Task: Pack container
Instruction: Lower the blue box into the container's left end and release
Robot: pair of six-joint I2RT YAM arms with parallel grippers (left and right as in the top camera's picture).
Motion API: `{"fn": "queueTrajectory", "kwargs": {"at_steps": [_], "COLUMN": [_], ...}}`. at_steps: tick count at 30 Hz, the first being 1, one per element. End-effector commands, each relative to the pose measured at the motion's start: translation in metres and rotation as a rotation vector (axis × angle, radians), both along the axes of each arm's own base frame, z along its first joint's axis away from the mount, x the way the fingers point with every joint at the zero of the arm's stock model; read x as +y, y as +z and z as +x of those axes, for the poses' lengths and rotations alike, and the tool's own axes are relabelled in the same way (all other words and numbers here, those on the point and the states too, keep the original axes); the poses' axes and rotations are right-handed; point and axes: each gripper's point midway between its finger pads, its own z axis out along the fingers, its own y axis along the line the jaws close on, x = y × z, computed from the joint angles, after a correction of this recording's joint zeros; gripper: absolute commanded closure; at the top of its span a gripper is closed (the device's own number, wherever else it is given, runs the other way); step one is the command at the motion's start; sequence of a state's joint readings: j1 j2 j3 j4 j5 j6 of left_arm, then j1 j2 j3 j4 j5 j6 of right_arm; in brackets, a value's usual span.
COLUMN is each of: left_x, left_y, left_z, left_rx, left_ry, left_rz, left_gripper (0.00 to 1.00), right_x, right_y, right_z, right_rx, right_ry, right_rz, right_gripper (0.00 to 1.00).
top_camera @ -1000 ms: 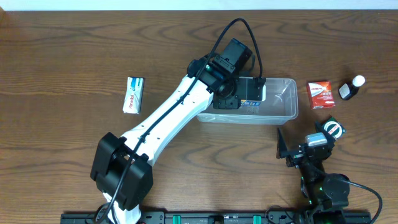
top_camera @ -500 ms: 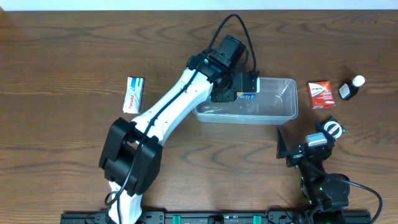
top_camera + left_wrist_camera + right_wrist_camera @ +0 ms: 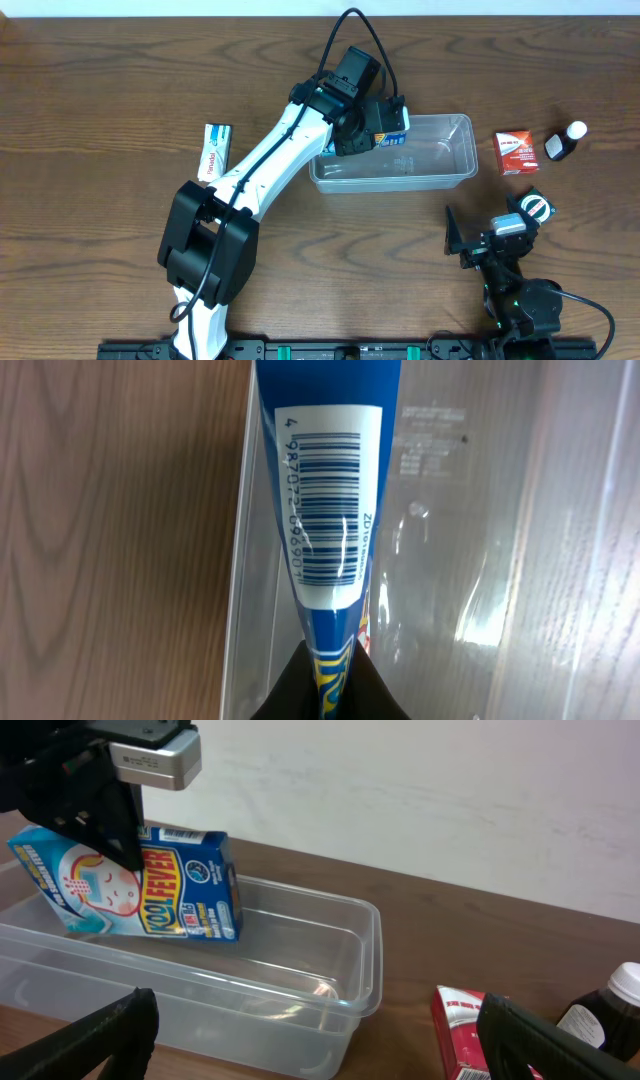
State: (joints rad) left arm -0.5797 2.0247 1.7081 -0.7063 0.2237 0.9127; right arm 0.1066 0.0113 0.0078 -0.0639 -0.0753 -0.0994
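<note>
Above container (image 3: 400, 189) rim, left claw (image 3: 322, 678) clamping pack (image 3: 325, 490)

My left gripper (image 3: 378, 122) clamped a blue packet (image 3: 394, 120) over 1 end of the container (image 3: 455, 166). 1 red box (image 3: 517, 152) and 1 dark bottle (image 3: 563, 144) sat beyond its other end.

Left wrist view: the blue packet (image 3: 325, 510) runs off the top edge, its lower end buried in the left gripper (image 3: 328, 675). Right wrist view: the bottom edge cuts the red box (image 3: 468, 1035), the right edge the dark bottle (image 3: 605, 1015). Overhead, the arm (image 3: 270, 170) hides the far left corner of the container (image 3: 440, 180).
</note>
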Motion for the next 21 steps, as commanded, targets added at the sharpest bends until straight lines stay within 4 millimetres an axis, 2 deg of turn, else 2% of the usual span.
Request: {"fn": "queueTrajectory", "kwargs": {"at_steps": [1, 21], "left_x": [-0.0048, -0.0017], "left_y": [0.0032, 0.0009], "left_z": [-0.0039, -0.0038], "left_rx": [0.02, 0.011], "left_ry": [-0.008, -0.044], "left_rz": [-0.037, -0.019], "left_gripper": [0.93, 0.93], "right_x": [-0.0032, -0.0032], "right_y": [-0.0012, -0.0012], "right_z": [0.0003, 0.0003], "right_rx": [0.0, 0.0], "right_ry": [-0.011, -0.011], "right_rz": [-0.013, -0.013], "right_gripper": [0.01, 0.01]}}
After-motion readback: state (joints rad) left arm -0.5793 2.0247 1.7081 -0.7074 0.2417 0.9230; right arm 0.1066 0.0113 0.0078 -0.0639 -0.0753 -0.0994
